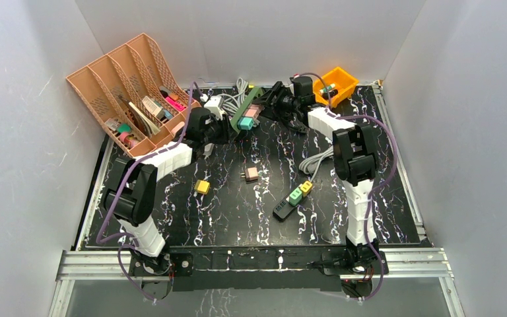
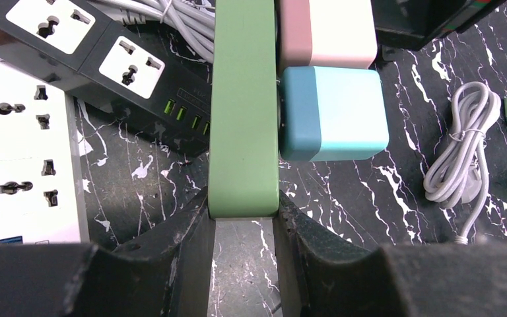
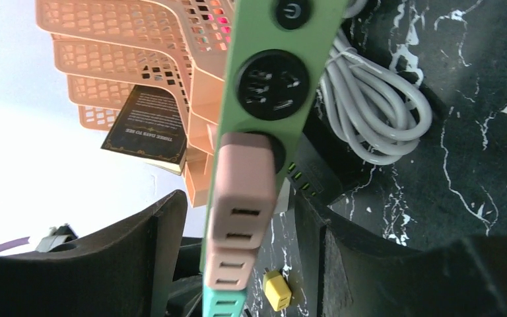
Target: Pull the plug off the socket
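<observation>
My left gripper [image 2: 243, 206] clamps the power strip [image 2: 244, 99] while my right gripper [image 3: 237, 205] gapes around the pink plug [image 3: 245, 175], so an off-centre squeeze could slip and twist the strip free.

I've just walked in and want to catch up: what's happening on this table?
The left pincer is clamped on the end of a green strip. A pink plug and a teal plug sit in the strip's sockets. The right pincer straddles the pink plug, open, with a gap showing on each side. Neither plug is out yet.
</observation>
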